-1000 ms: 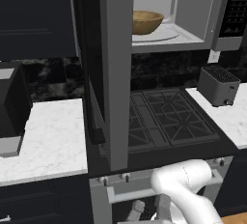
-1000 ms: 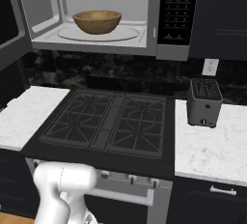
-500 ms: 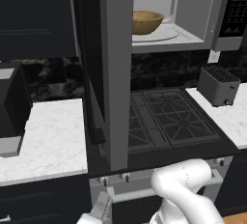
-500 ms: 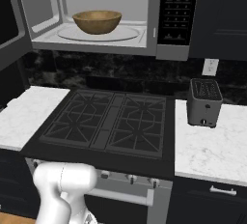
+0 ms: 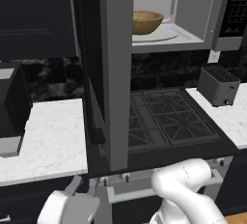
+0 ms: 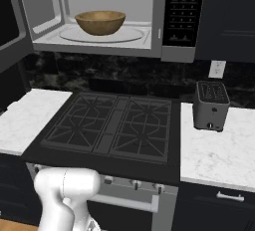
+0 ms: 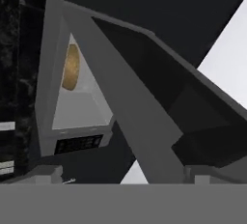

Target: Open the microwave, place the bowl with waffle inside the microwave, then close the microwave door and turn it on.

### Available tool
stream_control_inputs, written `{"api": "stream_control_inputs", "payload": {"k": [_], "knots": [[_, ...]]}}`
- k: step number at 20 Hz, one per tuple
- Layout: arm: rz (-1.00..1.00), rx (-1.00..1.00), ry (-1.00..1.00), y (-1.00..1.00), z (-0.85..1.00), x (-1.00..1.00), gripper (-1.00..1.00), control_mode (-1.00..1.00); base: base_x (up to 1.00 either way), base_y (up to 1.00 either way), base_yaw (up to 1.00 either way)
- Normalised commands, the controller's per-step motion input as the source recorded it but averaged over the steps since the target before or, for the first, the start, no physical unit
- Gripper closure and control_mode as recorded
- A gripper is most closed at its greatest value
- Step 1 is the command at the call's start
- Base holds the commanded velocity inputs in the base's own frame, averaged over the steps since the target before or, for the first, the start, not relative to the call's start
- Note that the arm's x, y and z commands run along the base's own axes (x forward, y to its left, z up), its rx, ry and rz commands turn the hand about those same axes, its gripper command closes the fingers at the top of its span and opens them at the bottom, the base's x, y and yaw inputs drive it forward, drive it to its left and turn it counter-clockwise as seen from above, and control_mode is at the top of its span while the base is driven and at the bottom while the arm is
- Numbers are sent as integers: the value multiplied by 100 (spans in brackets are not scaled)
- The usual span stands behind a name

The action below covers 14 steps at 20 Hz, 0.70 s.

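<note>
Bowl (image 6: 100,22) sits inside the microwave (image 6: 164,51); door (image 5: 116,68) hangs open upper-centre, probably above the low, wide-open, empty fingers (image 5: 82,185).

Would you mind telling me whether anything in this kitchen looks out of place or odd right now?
Only one thing stands out: the microwave door hangs wide open over the stove, with the bowl already sitting upright on the turntable inside the microwave. The toaster stands squarely on the counter, and nothing looks spilled or damaged.
</note>
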Motion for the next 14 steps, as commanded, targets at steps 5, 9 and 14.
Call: {"api": "stream_control_inputs", "payload": {"k": [5, 9, 14], "knots": [[-19, -9, 3, 47, -6, 68, -100, -100, 0, 0, 0], [-19, -9, 9, 47, -11, 73, -100, -100, 0, 0, 0], [-18, -9, 8, 46, -16, 71, -100, -100, 0, 0, 0]]}}
